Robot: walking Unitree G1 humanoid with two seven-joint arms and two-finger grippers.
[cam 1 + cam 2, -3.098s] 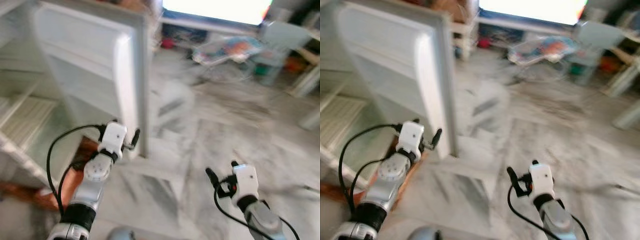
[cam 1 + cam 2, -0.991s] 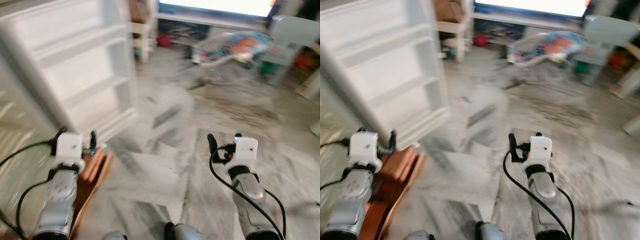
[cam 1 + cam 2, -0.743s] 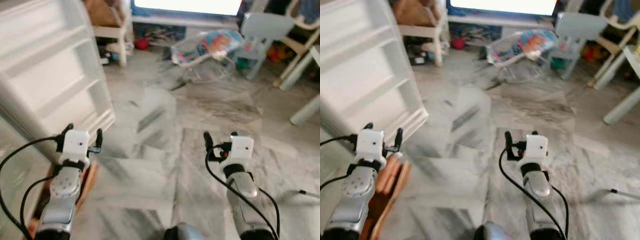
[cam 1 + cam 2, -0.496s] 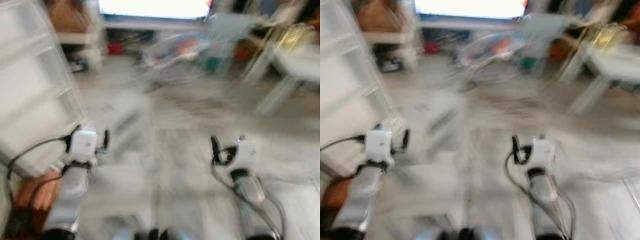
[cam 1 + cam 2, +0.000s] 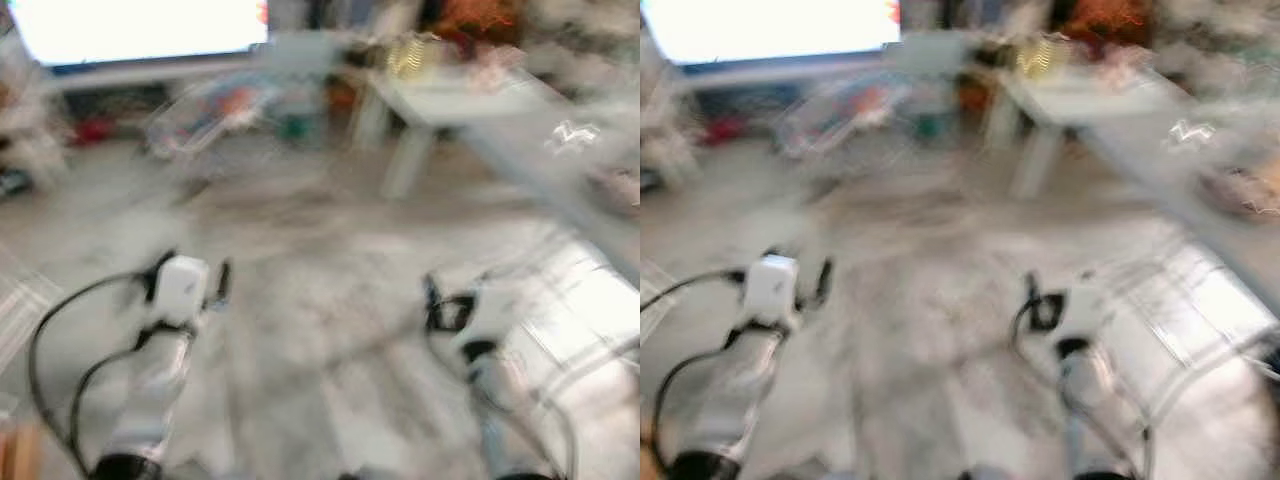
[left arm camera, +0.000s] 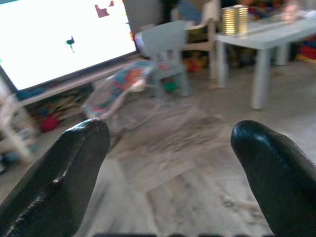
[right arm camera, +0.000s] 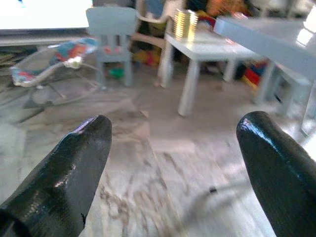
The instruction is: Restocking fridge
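Both the left gripper (image 6: 168,163) and right gripper (image 7: 173,163) hang spread wide and empty above the marble floor (image 7: 163,197), facing a low white table (image 7: 202,49).

Open marble floor (image 7: 163,187) is lying ahead of both raised grippers, with nothing standing close before them. Farther off, a small white table (image 7: 207,49) is standing on the right, a pale blue chair (image 7: 112,24) is standing beside it, and a baby bouncer (image 6: 123,86) is sitting on the floor before the bright screen (image 6: 59,39).
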